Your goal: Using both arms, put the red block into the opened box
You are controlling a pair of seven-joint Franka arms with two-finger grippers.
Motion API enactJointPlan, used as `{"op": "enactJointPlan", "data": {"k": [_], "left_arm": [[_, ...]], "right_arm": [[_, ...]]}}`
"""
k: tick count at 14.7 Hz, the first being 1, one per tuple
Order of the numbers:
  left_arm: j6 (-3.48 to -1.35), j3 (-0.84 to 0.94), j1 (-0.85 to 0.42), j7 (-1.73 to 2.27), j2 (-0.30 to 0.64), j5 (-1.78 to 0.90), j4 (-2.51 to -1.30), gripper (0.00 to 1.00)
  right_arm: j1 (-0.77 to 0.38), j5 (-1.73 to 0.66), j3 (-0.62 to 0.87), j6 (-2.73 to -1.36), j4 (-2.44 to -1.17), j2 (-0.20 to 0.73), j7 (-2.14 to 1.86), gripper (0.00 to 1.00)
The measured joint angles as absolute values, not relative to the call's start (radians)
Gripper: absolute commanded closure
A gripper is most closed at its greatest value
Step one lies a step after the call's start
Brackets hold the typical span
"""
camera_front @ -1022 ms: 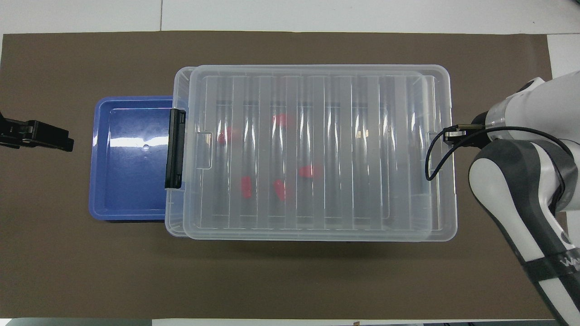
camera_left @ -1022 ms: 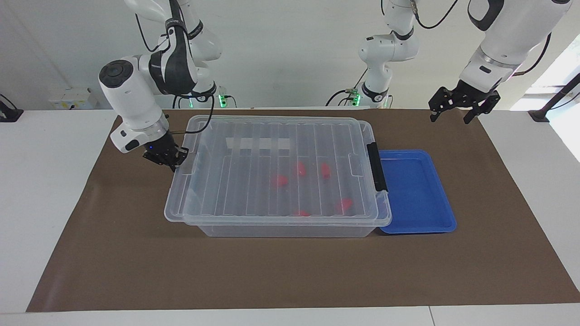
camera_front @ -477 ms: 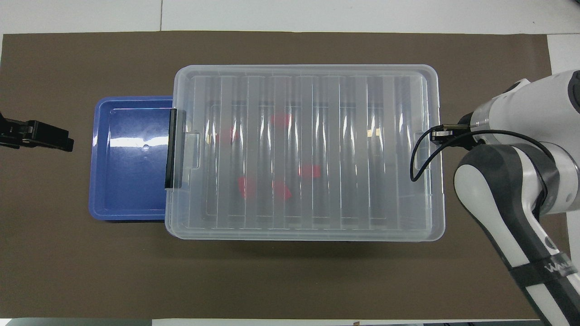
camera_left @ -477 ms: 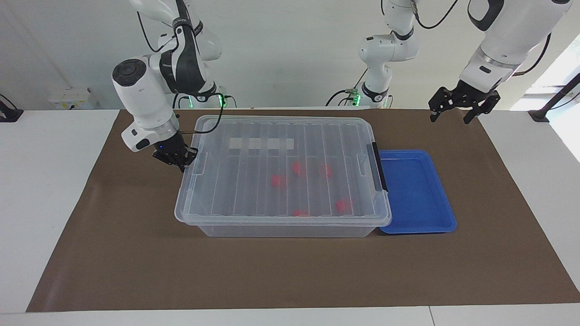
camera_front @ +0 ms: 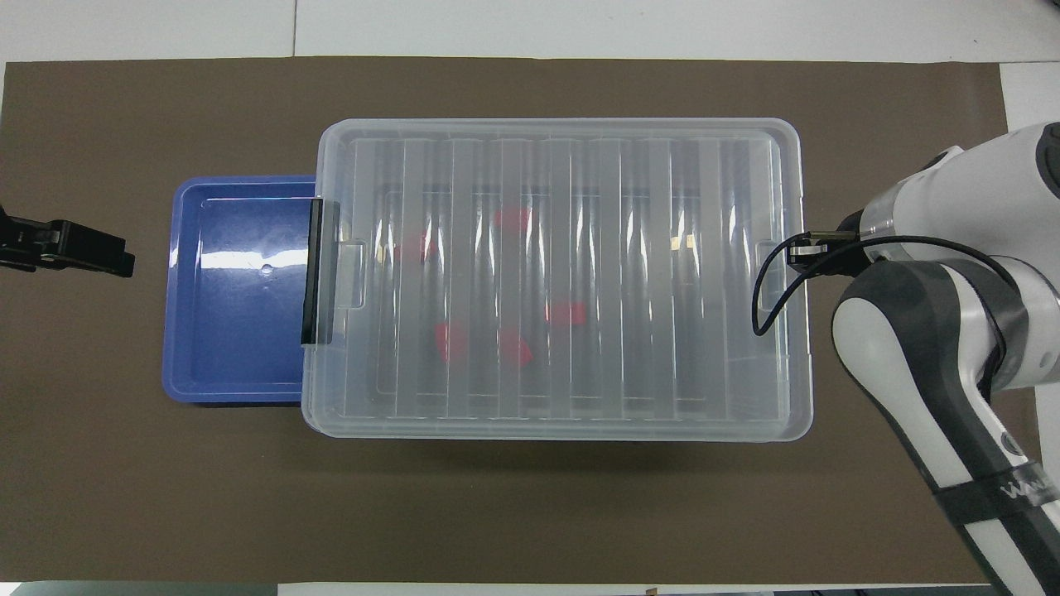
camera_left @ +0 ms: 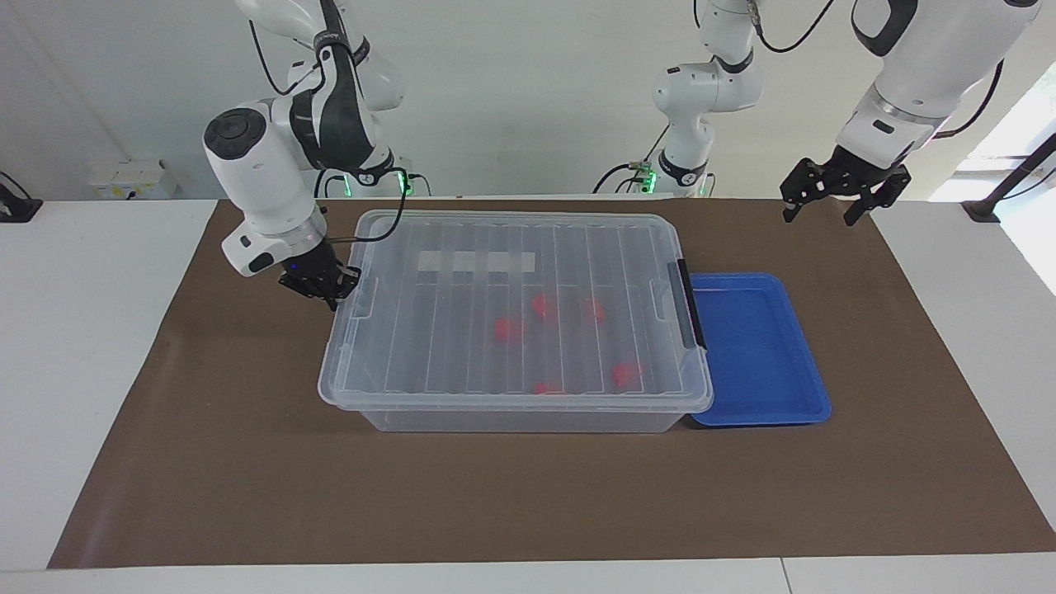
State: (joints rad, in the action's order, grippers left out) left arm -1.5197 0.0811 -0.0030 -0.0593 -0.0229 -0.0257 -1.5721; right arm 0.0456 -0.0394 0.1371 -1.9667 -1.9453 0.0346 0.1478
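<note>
At the box lid's edge my right gripper pinches shut; over the mat, my left gripper waits wide open.

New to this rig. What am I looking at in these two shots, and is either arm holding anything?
Two white robot arms work at a table covered by a brown mat. One picture faces them from across the table; the other looks down from above their end. A clear box, its lid on, holds several red blocks, and a blue tray sits beside it. The right gripper is shut at the lid's edge. The left gripper waits open in the air, holding nothing.
</note>
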Motion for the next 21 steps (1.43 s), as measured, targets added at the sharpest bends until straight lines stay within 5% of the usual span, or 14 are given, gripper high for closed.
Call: {"op": "enactJointPlan", "data": {"k": [1, 2, 9, 21], "left_arm": [[-1.52, 0.081, -0.003, -0.059, -0.023, -0.026, -1.572, 0.0], [-1.52, 0.081, -0.003, -0.059, -0.023, -0.026, -1.572, 0.0], [-1.52, 0.081, -0.003, -0.059, -0.023, -0.026, -1.572, 0.0], [-1.52, 0.081, -0.003, -0.059, -0.023, -0.026, -1.572, 0.0]], "right_arm": [[0.046, -0.038, 0.134, -1.938, -1.93, 0.035, 0.135, 0.4], [0.046, -0.038, 0.126, -1.907, -1.91, 0.036, 0.126, 0.0], [0.047, -0.038, 0.094, -1.714, -1.759, 0.009, 0.114, 0.0], [0.047, 0.001, 0.004, -1.533, -1.701, -0.097, 0.112, 0.0]]}}
